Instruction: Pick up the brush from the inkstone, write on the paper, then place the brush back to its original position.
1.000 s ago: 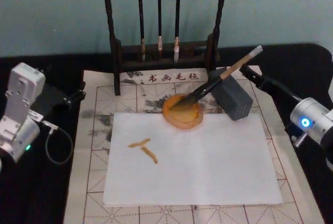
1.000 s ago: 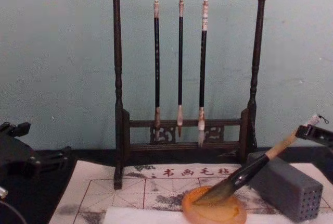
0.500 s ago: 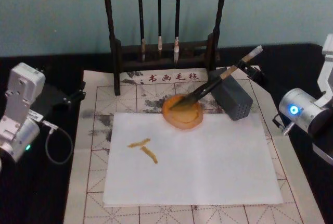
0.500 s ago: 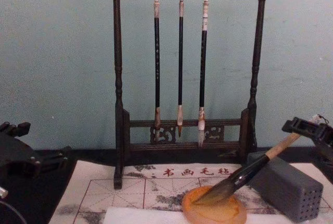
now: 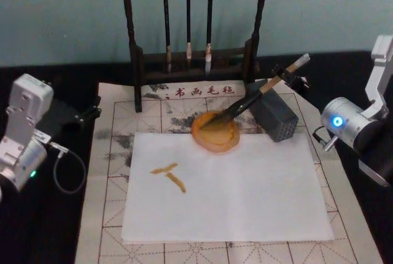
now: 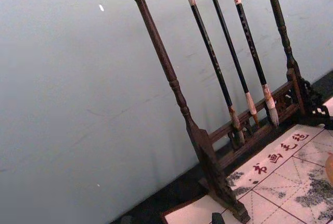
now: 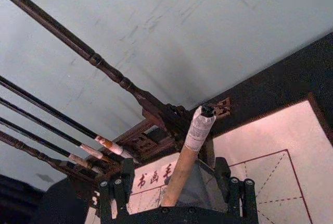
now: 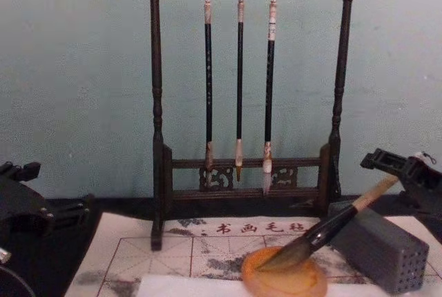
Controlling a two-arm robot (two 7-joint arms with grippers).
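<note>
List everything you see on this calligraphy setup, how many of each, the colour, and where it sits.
paper: one, white with brown strokes, in the middle
mat: one, cream with grid lines, under the paper
inkstone: one, orange, at the paper's far edge
grey block: one, grey, right of the inkstone
brush: one, tan and black, bristles in the inkstone, handle leaning on the grey block
rack: one, dark wood, at the mat's far edge
thin brushes: three, black, hanging on the rack
left gripper: one, black, beside the mat's left edge
right gripper: one, black, open, either side of the brush's handle end
</note>
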